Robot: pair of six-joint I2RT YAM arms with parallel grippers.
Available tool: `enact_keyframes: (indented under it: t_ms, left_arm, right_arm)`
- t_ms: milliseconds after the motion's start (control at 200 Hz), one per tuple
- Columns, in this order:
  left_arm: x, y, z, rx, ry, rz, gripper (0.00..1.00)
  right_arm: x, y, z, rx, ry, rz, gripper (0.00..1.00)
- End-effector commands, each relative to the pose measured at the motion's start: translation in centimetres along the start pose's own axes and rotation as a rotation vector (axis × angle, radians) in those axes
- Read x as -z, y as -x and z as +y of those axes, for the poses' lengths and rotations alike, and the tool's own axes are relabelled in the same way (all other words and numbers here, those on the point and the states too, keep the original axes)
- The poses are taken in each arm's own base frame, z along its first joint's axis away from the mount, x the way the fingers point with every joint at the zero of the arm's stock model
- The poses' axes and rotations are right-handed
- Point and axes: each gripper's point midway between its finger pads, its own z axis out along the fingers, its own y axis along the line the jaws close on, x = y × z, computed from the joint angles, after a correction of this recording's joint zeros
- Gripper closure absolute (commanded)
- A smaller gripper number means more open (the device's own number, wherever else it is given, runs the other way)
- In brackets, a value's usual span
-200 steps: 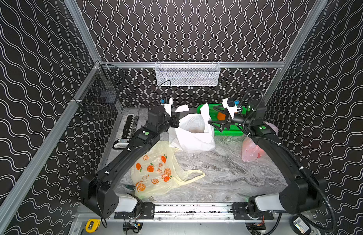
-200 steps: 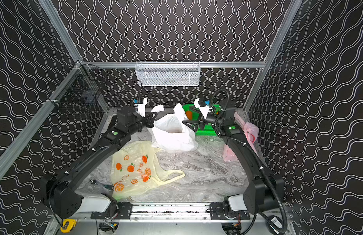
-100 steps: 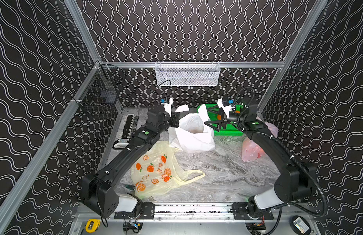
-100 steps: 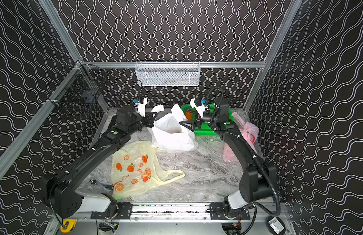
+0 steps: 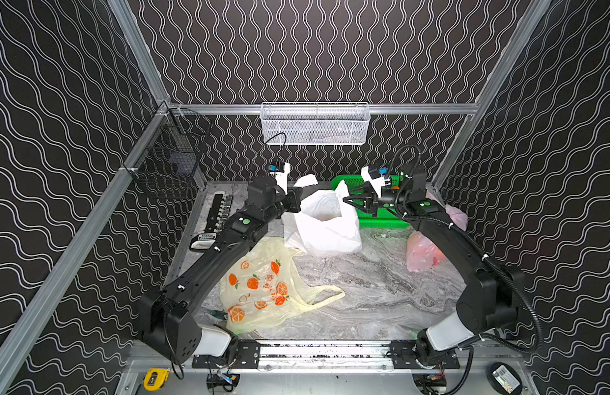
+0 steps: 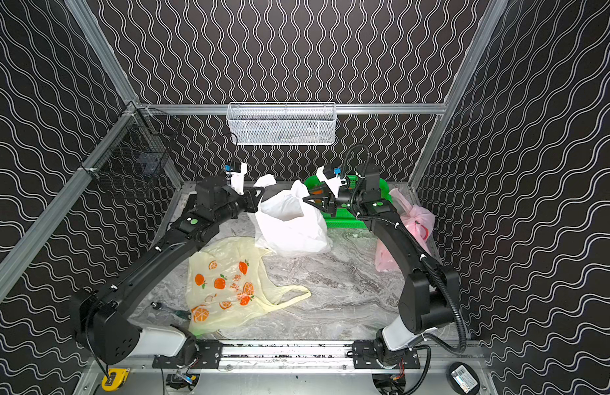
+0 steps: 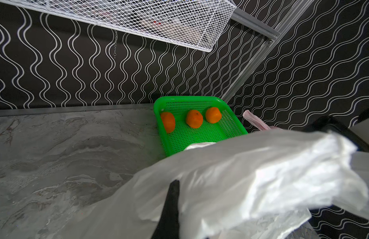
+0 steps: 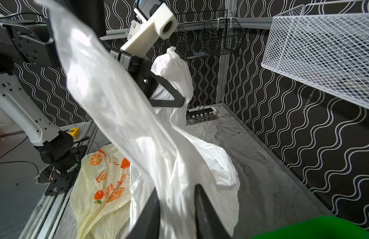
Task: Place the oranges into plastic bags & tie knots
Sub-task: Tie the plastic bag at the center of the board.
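Both tools are on the white bag [image 5: 326,227], which stands at the back of the table just beside the green basket [image 7: 185,98]. Left gripper [image 6: 261,195] is pressed together on one handle. Right gripper [image 5: 345,199] is still closing around the other handle, and in the right wrist view the film runs between its fingers [image 8: 204,217].

Three oranges [image 7: 194,121] sit loose in the basket. The pink bag [image 5: 421,254] slumps at the robot's right edge with something orange inside, and the yellow bag [image 5: 259,290] lies flat and looks empty near the front.

Risks, as I judge them:
- The film is thin, so pull the arms apart too hard and a handle likely tears or slides out of a pinch.
- The right grip may end up shallow, so you could lose it while crossing handles for the knot.
- Lift too far and the bag tips, and anything inside spills.
- The right arm hangs over the basket, so a low swing may shove it.

Compared with a second ago, the right jaws were spread over the basket, clear of the bag. They now sit closer to the bag and are still closing on the handle. The left arm and the bags look unchanged.
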Motion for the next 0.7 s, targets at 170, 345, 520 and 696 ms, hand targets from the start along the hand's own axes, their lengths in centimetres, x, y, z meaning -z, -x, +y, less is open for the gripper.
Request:
enact_keyframes:
  t_ms: [170, 345, 520, 696]
  left_arm:
    - [0.8, 2.1, -0.6, 0.027, -0.031, -0.037, 0.54]
    - [4.4, 3.7, -1.1, -0.015, -0.003, -0.055, 0.23]
    - [8.9, 2.2, -4.7, -0.13, -0.166, -0.031, 0.25]
    - [12.3, -2.2, -11.8, -0.345, -0.48, 0.032, 0.28]
  right_arm:
    - [0.8, 0.7, 0.2, 0.048, -0.086, -0.031, 1.0]
    - [0.5, 0.3, -0.4, 0.091, -0.268, 0.013, 1.0]
    - [-0.2, -1.1, -0.4, 0.123, -0.408, 0.123, 1.0]
    - [-1.2, -2.4, 1.5, 0.129, -0.413, 0.196, 1.0]
